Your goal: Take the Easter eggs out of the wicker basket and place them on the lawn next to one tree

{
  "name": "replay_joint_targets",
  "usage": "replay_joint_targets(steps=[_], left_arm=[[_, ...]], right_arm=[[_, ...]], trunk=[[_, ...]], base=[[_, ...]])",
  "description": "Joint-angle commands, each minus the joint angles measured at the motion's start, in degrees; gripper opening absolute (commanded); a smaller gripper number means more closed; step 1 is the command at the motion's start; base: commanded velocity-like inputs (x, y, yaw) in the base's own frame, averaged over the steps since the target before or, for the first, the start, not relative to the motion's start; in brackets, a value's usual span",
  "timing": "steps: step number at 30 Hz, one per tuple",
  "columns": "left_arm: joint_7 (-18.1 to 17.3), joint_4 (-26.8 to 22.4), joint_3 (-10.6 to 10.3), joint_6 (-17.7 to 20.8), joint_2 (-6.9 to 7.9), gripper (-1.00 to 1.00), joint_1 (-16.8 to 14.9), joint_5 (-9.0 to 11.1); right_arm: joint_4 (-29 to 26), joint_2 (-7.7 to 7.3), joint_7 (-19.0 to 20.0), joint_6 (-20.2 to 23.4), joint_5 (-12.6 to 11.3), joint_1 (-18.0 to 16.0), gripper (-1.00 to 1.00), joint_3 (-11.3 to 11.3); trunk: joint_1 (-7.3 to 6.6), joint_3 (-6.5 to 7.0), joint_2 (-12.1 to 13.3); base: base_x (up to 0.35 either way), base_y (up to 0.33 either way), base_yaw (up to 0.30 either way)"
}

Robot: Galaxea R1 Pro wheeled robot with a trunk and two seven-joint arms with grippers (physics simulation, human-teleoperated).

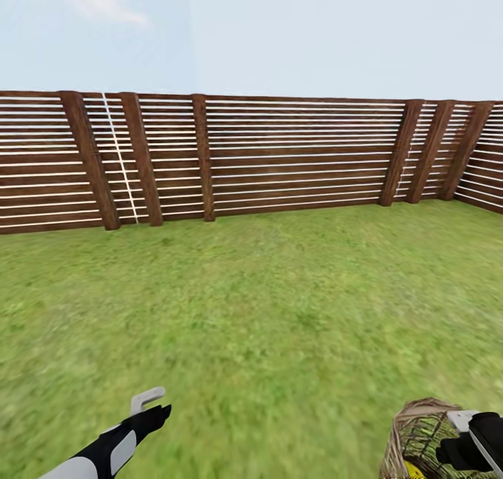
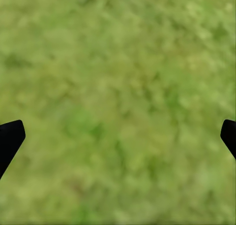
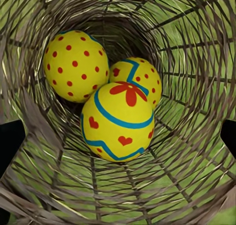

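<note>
Right gripper (image 1: pixel 467 443) sits at the rim of the wicker basket (image 1: pixel 419 433), low at the right of the head view, though whether it grips the weave I cannot tell; the left gripper (image 1: pixel 148 403) hangs spread wide over bare lawn (image 1: pixel 279 304). All three Easter eggs (image 3: pixel 115 99) lie huddled touching at the basket's bottom, so nothing is placed and no tree shows. Smooth, glossy yellow shells contrast with the rough, open brown weave and mottled grass.
</note>
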Motion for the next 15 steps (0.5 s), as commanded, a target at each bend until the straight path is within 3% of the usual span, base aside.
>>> replay_joint_targets(steps=[1,15], left_arm=[[-0.4,0.1,0.5,-0.1,-0.01,1.0,0.0,0.1],[-0.4,0.1,0.5,-0.1,-0.01,1.0,0.0,0.1]], right_arm=[[-0.1,-0.02,0.3,0.2,0.4,0.0,1.0,0.1],[-0.1,0.18,0.3,0.1,0.4,0.0,1.0,0.2]], trunk=[[0.22,-0.24,-0.4],[3.29,-2.75,-6.1]], base=[[0.0,0.0,0.0],[0.0,0.0,0.0]])
